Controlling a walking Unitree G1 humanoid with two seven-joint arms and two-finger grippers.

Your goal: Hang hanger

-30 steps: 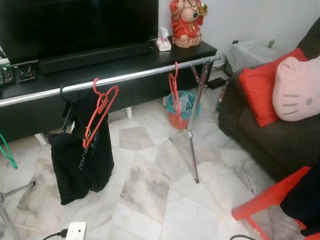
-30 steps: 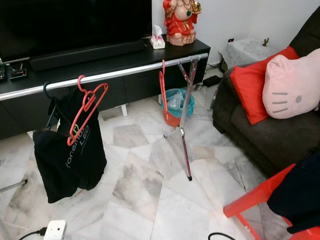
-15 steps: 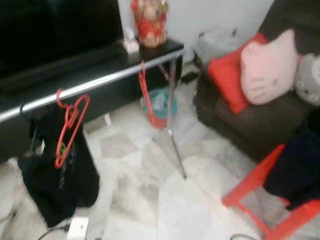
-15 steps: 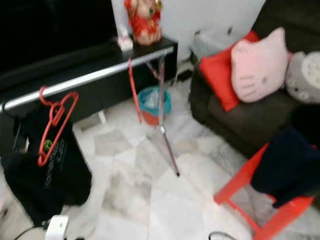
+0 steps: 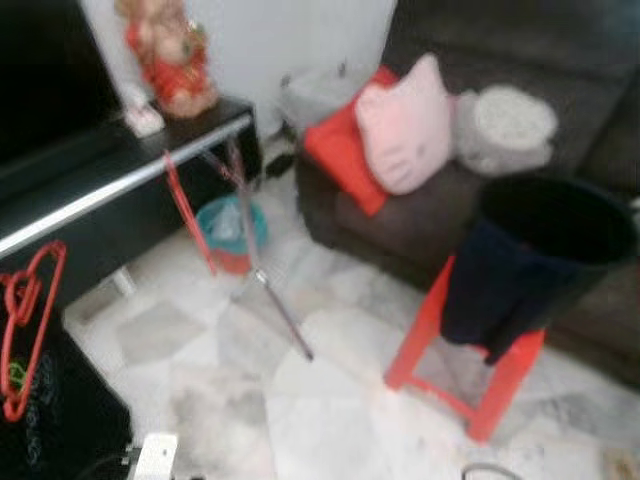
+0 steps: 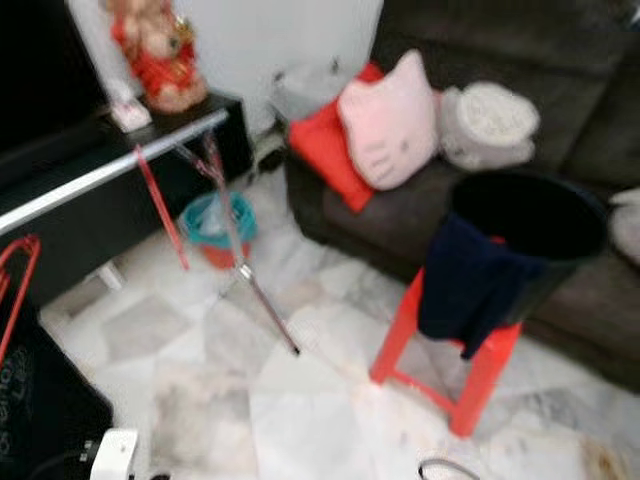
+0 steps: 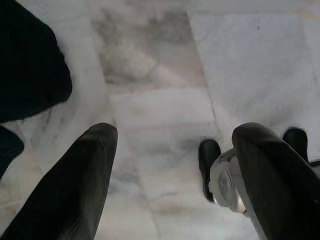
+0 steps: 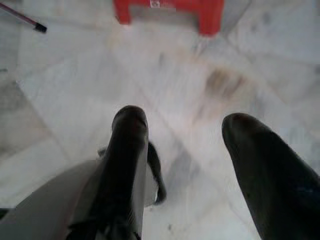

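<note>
A silver clothes rail (image 5: 120,185) runs in front of the black TV cabinet (image 5: 95,215). A red hanger (image 5: 188,212) hangs near the rail's right end, by its slanted leg (image 5: 268,295). Another red hanger hangs at the picture's left edge, over a black garment (image 5: 55,420). My left gripper (image 7: 175,135) hangs open over the marble floor, nothing between its fingers. My right gripper (image 8: 184,119) is also open and empty above the floor, near the red stool (image 8: 170,10). The eye views are blurred.
A red stool (image 5: 470,370) carries a black basket (image 5: 555,225) with dark cloth draped over it. Behind stands a dark sofa (image 5: 400,225) with a pink cat cushion (image 5: 405,125) and a red cushion (image 5: 340,150). A teal bin (image 5: 232,222) sits on the floor.
The camera has swung to the right: the rail and hangers slid toward the picture's left, and the sofa, stool and basket came into view. Nothing itself has moved.
</note>
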